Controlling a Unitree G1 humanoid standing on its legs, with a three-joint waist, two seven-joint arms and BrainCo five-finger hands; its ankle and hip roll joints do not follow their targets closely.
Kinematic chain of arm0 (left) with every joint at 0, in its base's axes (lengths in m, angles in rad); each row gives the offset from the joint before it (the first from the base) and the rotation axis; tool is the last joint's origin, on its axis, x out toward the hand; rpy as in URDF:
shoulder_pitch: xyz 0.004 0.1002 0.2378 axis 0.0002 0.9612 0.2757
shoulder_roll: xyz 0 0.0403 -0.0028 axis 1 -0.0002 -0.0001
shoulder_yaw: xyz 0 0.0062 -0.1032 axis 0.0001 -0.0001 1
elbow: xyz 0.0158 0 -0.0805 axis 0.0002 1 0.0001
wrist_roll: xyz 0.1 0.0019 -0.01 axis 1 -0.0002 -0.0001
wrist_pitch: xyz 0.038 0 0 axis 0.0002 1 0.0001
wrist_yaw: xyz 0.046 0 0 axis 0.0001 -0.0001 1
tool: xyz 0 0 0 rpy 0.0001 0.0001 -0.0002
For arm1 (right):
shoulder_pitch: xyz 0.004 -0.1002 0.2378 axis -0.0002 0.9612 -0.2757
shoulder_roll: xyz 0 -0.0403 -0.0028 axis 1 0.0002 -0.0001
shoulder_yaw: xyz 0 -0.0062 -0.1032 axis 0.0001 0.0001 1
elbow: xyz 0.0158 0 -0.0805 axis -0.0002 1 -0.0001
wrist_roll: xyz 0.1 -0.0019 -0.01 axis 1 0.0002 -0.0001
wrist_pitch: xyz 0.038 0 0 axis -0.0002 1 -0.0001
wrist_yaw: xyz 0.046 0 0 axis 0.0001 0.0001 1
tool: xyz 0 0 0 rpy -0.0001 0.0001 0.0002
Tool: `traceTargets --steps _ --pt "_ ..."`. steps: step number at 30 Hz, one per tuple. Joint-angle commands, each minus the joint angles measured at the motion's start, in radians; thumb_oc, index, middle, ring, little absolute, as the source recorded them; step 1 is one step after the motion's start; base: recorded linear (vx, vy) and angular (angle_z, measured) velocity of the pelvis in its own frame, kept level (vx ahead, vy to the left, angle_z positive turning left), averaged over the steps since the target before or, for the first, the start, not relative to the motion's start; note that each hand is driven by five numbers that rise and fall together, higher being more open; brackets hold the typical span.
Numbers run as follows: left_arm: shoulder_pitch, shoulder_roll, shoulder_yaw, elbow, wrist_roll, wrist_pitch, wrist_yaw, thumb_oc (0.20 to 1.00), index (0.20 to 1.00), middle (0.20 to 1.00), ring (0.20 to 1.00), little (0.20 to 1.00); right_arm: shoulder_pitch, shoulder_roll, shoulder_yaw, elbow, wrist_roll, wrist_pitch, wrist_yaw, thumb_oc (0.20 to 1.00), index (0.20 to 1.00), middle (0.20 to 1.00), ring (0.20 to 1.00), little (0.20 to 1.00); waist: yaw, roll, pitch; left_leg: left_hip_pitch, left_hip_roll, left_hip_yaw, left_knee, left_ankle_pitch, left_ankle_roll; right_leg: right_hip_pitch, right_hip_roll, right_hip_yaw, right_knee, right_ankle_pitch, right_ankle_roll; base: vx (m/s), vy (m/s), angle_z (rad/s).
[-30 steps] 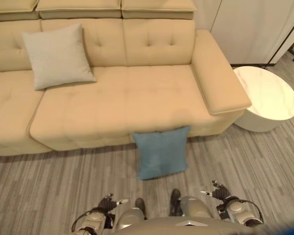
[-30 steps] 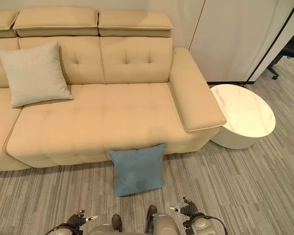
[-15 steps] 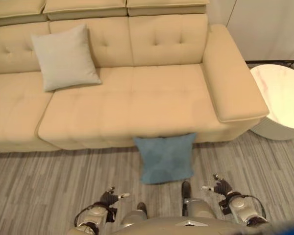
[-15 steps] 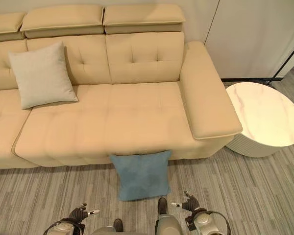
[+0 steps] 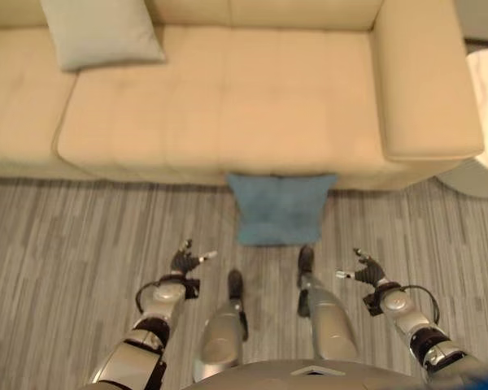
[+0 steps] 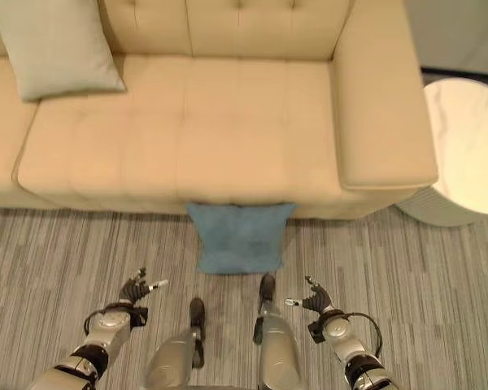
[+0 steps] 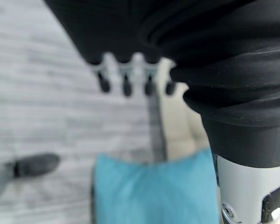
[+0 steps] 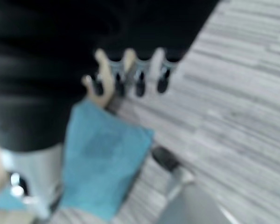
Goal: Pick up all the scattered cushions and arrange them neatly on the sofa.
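Both arms have stretched forward. Left hand [image 5: 184,261] and right hand [image 5: 366,267] hang open and empty, blue cushion [image 5: 280,208] ahead between them, grey cushion [image 5: 98,31] on the sofa [image 5: 228,97].

two cushions [image 5: 281,208] [image 5: 102,31], one sofa [image 5: 228,97], one side table [image 6: 468,146]

Even, bright indoor light; both wrist views are strongly blurred.

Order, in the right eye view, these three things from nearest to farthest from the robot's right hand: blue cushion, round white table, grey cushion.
From the right hand:
1. Blue cushion, on the floor against the sofa front.
2. Round white table, right of the sofa.
3. Grey cushion, on the sofa's far left.
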Motion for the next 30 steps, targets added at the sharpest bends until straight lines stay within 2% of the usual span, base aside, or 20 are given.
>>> traceTargets --steps 1,6,8,9,12,15,17,19,22,26,30 --pt "-0.043 0.047 0.005 -0.059 -0.088 -0.067 0.052 1.000 1.000 1.000 1.000 1.000 -0.069 -0.022 0.031 -0.087 0.055 -0.034 -0.064 1.000 1.000 1.000 1.000 1.000 -0.019 -0.020 -0.012 -0.120 -0.024 -0.009 0.108 -0.009 -0.010 -0.052 -0.021 0.031 0.112 -0.047 0.068 -0.15 -0.019 0.16" --pt "-0.188 0.105 -0.018 -0.094 -0.102 -0.083 0.114 1.000 1.000 1.000 1.000 1.000 -0.248 -0.081 0.050 -0.121 0.092 -0.039 -0.125 1.000 1.000 1.000 1.000 1.000 -0.036 -0.012 0.019 -0.354 -0.005 -0.005 0.229 -0.011 -0.015 -0.273 -0.032 0.053 0.223 -0.053 0.059 -0.14 -0.017 0.09" --pt "-0.210 0.110 -0.028 -0.093 -0.094 -0.081 0.118 1.000 1.000 1.000 1.000 1.000 -0.284 -0.088 0.052 -0.119 0.103 -0.044 -0.133 1.000 1.000 1.000 1.000 1.000 -0.040 -0.009 0.020 -0.396 0.002 -0.007 0.243 -0.010 -0.017 -0.314 -0.035 0.055 0.237 -0.055 0.058 -0.03 -0.019 0.09" --pt "-0.226 0.121 -0.031 -0.106 -0.085 -0.080 0.131 1.000 1.000 1.000 1.000 1.000 -0.310 -0.101 0.048 -0.121 0.113 -0.043 -0.142 1.000 1.000 1.000 1.000 1.000 -0.037 -0.003 0.023 -0.429 0.013 -0.013 0.270 -0.041 -0.025 -0.348 -0.030 0.064 0.271 -0.087 0.064 0.02 -0.022 0.09" --pt "-0.325 0.147 -0.050 -0.126 -0.107 -0.083 0.153 1.000 1.000 1.000 1.000 1.000 -0.465 -0.133 0.039 -0.123 0.157 -0.058 -0.194 1.000 1.000 1.000 1.000 1.000 -0.045 0.013 0.033 -0.600 0.035 -0.021 0.312 -0.024 -0.037 -0.515 -0.035 0.078 0.324 -0.088 0.061 -0.06 -0.039 0.01" --pt "-0.376 0.167 -0.059 -0.139 -0.114 -0.085 0.161 1.000 1.000 1.000 1.000 1.000 -0.532 -0.159 0.039 -0.122 0.166 -0.062 -0.218 1.000 1.000 1.000 1.000 1.000 -0.048 0.020 0.043 -0.663 0.043 -0.024 0.324 -0.016 -0.042 -0.576 -0.036 0.086 0.343 -0.092 0.059 -0.03 -0.023 0.00" --pt "-0.469 0.188 -0.080 -0.158 -0.130 -0.091 0.189 1.000 1.000 1.000 1.000 1.000 -0.651 -0.211 0.047 -0.120 0.170 -0.064 -0.259 1.000 1.000 1.000 1.000 1.000 -0.060 0.033 0.066 -0.766 0.048 -0.028 0.348 -0.009 -0.045 -0.693 -0.030 0.100 0.386 -0.092 0.057 0.00 0.000 0.00" --pt "-0.488 0.193 -0.081 -0.158 -0.126 -0.084 0.198 1.000 1.000 1.000 1.000 1.000 -0.670 -0.219 0.046 -0.122 0.171 -0.063 -0.264 1.000 1.000 1.000 1.000 1.000 -0.064 0.034 0.064 -0.811 0.049 -0.028 0.363 -0.010 -0.043 -0.738 -0.025 0.103 0.397 -0.094 0.057 0.00 0.000 0.00" --pt "-0.605 0.225 -0.104 -0.134 -0.111 -0.067 0.253 1.000 1.000 1.000 1.000 1.000 -0.763 -0.257 0.077 -0.060 0.180 -0.054 -0.276 1.000 1.000 1.000 1.000 1.000 -0.065 0.041 0.073 -0.918 0.041 -0.034 0.411 -0.022 -0.031 -0.848 -0.021 0.117 0.442 -0.100 0.060 0.00 -0.028 -0.02" --pt "-0.682 0.249 -0.119 -0.110 -0.146 -0.067 0.262 1.000 1.000 1.000 1.000 1.000 -0.808 -0.276 0.093 -0.006 0.194 -0.046 -0.281 1.000 1.000 1.000 1.000 1.000 -0.071 0.044 0.082 -0.975 0.039 -0.035 0.452 -0.035 -0.021 -0.906 -0.017 0.127 0.479 -0.107 0.061 0.01 0.002 0.00" --pt "-0.789 0.292 -0.188 -0.133 -0.150 -0.075 0.248 1.000 1.000 1.000 1.000 1.000 -0.853 -0.301 0.125 0.020 0.225 -0.052 -0.258 1.000 1.000 1.000 1.000 1.000 -0.080 0.056 0.085 -1.030 0.042 -0.031 0.453 -0.031 -0.018 -0.972 -0.010 0.136 0.488 -0.103 0.068 0.03 0.002 -0.02"
